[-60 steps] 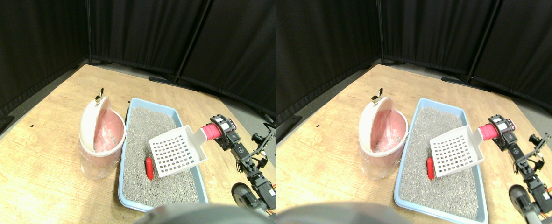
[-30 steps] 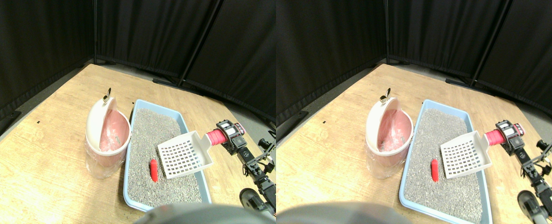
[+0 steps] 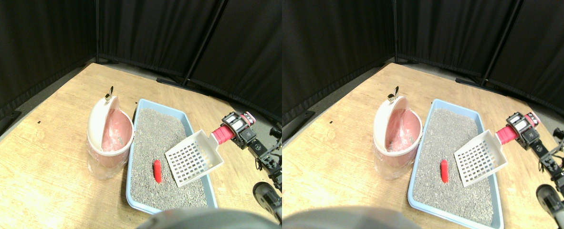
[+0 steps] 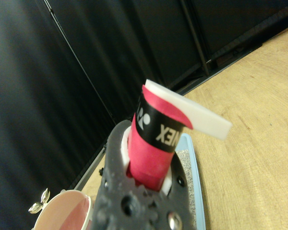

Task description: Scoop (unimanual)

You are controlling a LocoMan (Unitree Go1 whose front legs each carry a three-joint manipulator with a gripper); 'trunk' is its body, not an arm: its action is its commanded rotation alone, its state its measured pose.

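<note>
**One gripper holds a scoop over the litter tray**

One robot arm reaches in from the lower right. Its right gripper (image 3: 236, 128) is clamped around the red wrapped handle (image 3: 220, 135) of a white slotted scoop (image 3: 192, 159). The wrist view confirms the hold: the dark jaw frame (image 4: 139, 201) closes tightly on both sides of the red handle (image 4: 151, 153), with no gap showing.

The scoop's blade hangs tilted over the right side of a light blue litter tray (image 3: 130, 185), which is filled with grey granules (image 3: 155, 133). The blade's lower corner sits over the granules near the tray's middle. A small red object (image 3: 157, 171) lies on the granules near the tray's middle, just to the left of the scoop's front edge and apart from it.

A pink bin (image 3: 109, 140) with a white swing lid (image 3: 97, 125) stands touching or nearly touching the tray's left rim. A small metal clip (image 3: 109, 93) sticks up from the top of the lid.

Everything rests on a wooden table (image 3: 38, 157). Broad bare tabletop lies to the left of the bin and beyond the tray's far end. Black curtains (image 3: 143, 33) close off the back and left sides.
</note>
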